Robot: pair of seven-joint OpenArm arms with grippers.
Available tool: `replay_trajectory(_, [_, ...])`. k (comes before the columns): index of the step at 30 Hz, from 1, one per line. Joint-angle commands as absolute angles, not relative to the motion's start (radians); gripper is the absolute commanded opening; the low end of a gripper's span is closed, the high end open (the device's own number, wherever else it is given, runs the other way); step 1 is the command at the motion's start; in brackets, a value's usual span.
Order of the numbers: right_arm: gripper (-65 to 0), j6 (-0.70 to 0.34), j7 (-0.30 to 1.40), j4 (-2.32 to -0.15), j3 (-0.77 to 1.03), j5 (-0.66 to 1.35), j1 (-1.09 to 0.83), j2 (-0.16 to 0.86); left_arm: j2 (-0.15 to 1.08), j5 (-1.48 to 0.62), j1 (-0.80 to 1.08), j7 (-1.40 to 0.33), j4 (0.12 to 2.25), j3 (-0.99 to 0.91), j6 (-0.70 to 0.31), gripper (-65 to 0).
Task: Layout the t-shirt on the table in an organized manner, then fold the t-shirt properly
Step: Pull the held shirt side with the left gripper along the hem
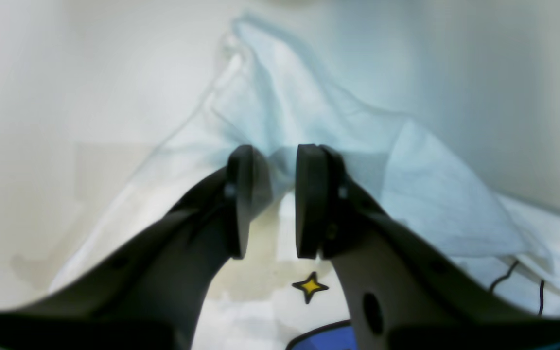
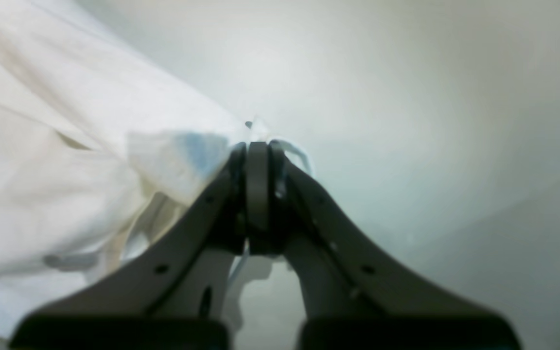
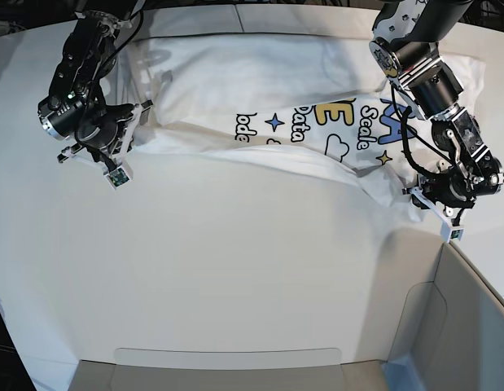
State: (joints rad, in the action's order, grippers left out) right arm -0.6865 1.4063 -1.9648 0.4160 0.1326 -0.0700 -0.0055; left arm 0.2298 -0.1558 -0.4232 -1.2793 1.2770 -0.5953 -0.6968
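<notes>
The white t-shirt (image 3: 260, 81) lies spread across the far part of the table (image 3: 235, 269), printed side up, with blue and yellow lettering showing. Its near edge is bunched into a long fold. My right gripper (image 3: 129, 129) is at the shirt's left edge. In the right wrist view it (image 2: 258, 146) is shut on a bit of the shirt's fabric (image 2: 66, 184). My left gripper (image 3: 418, 195) is at the shirt's right near corner. In the left wrist view it (image 1: 272, 160) is open, low over raised fabric (image 1: 406, 184), with a yellow star print (image 1: 310, 287) below it.
Grey bin-like panels stand at the near right (image 3: 463, 326) and along the near edge (image 3: 227, 371). Bare white tabletop lies between the shirt and these panels. The left arm's links (image 3: 418, 73) reach over the shirt's right side.
</notes>
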Motion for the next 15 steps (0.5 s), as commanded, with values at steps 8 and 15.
replay_trajectory(8, [-65.0,-0.698,1.396,-1.979,0.417,0.139,-0.061,0.004,0.28,-0.163,-0.521,-1.262,1.297,-0.624,-0.698,-42.1])
replay_trajectory(15, [-65.0,-0.698,1.396,-1.979,0.417,0.139,-0.062,0.004,0.285,-0.163,-0.558,-1.196,1.213,-0.613,-0.698,-37.1])
